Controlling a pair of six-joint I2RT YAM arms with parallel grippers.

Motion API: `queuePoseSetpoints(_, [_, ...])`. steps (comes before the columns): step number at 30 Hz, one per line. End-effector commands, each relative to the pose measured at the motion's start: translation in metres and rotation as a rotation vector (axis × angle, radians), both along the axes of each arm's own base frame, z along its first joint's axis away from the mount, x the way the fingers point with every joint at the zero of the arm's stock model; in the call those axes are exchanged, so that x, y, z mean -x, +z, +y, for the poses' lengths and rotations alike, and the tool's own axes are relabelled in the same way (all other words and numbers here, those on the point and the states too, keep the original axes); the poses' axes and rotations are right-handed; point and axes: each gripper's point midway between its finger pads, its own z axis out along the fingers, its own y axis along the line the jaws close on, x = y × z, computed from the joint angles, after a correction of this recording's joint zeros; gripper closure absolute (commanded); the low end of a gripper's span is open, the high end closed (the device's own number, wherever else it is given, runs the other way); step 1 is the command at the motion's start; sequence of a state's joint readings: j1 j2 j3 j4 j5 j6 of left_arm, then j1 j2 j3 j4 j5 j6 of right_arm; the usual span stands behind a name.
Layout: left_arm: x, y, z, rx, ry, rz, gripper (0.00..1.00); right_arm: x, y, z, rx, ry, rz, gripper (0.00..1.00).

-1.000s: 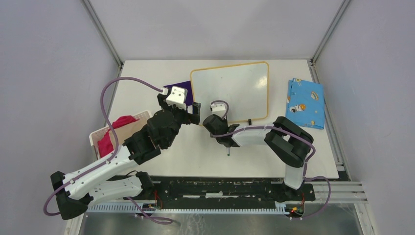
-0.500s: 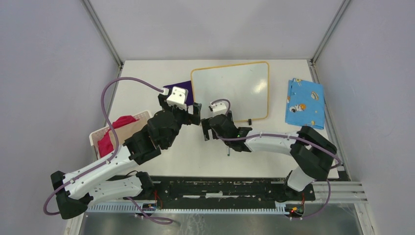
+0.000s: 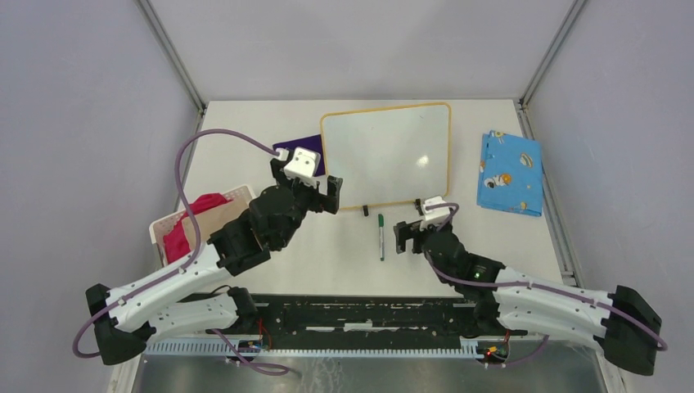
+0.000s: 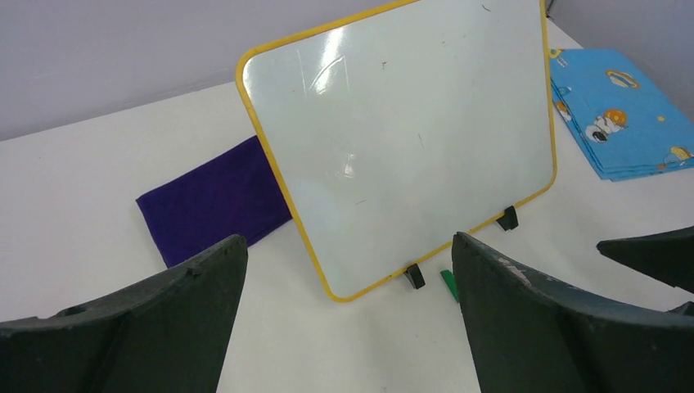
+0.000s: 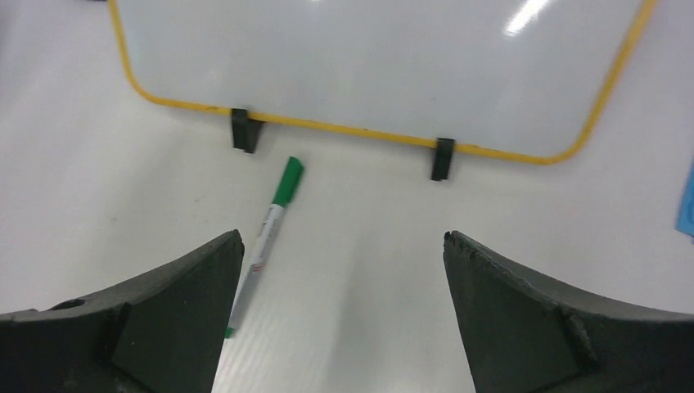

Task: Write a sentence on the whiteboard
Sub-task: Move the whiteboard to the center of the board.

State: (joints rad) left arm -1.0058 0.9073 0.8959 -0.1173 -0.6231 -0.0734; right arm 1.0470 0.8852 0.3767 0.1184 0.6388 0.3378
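Now, the whiteboard (image 3: 385, 155) sits at the far middle of the table (image 3: 245, 131), propped on its two black feet, and its face shows no writing at all, so the sentence isn't on it. The green marker (image 5: 266, 237) lies loose on the table just in front of the board's near edge. Nobody has it. Its long axis runs near-to-far, green cap toward the board, close to the left foot.

The right gripper (image 5: 342, 236) hangs over the table with its jaws spread wide and nothing between them. The pen lies off toward its left finger, not centred in the gap. The left gripper (image 4: 348, 238) is just as wide and just as empty, facing the board's near left corner. I'd say the right arm is the nearer one to the pen. To take it, it would have to shift left and straddle the barrel crosswise.
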Motion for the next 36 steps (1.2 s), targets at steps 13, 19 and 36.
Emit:
queuePoseSetpoints(13, [-0.025, -0.001, -0.006, 0.051, 0.036, 0.068, 0.0, -0.027, -0.023, -0.073, -0.002, -0.261, -0.029, 0.02])
queuePoseSetpoints(19, [-0.018, -0.021, 0.001, 0.144, -0.078, 0.102, 0.0, -0.045, -0.032, -0.072, -0.042, -0.237, 0.007, 0.02])
queuePoseSetpoints(36, [-0.001, -0.012, 0.0, 0.126, -0.152, 0.047, 0.0, -0.089, -0.054, -0.068, 0.058, -0.171, 0.099, 0.19])
